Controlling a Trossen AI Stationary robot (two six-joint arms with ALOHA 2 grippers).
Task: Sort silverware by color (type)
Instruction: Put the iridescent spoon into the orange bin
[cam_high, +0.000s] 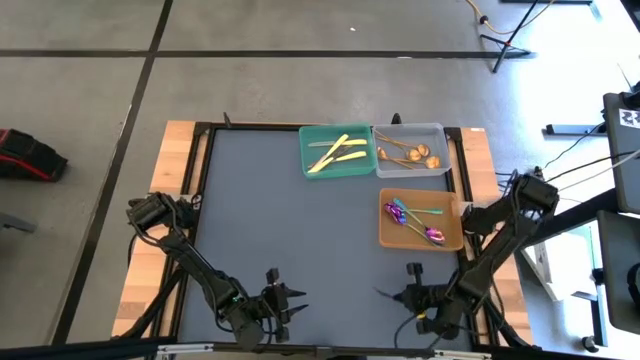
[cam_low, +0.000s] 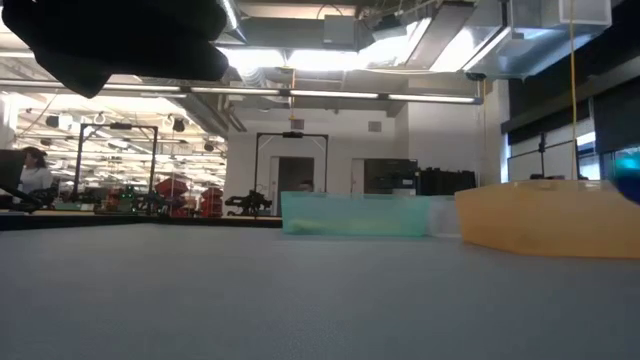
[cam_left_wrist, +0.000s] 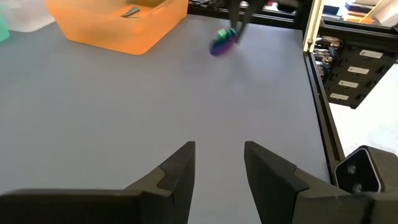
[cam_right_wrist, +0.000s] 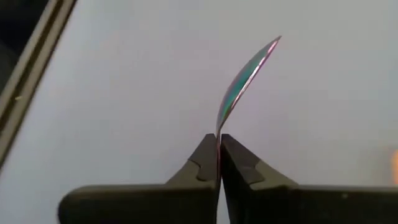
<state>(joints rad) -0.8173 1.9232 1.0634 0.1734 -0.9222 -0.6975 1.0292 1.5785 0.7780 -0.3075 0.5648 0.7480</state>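
Near the table's front edge, the right gripper (cam_right_wrist: 218, 142) is clamped on an iridescent spoon (cam_right_wrist: 244, 79), while the left gripper (cam_left_wrist: 217, 163) waits with fingers apart.

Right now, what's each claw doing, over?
Right gripper shut on purple spoon, above the mat near the orange tray. Left gripper open, empty, waiting at table's near edge. Nothing in the way.

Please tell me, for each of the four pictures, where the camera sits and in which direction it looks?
High: above the table, looking straight down; both arms, green tray, grey tray, orange tray.
Low: at table height, looking level into the room; a dark arm part at top.
Left wrist: on the left arm, past the open left gripper toward the orange tray.
Right wrist: on the right arm; right gripper shut on an iridescent spoon.
Shared: left wrist also shows that spoon.
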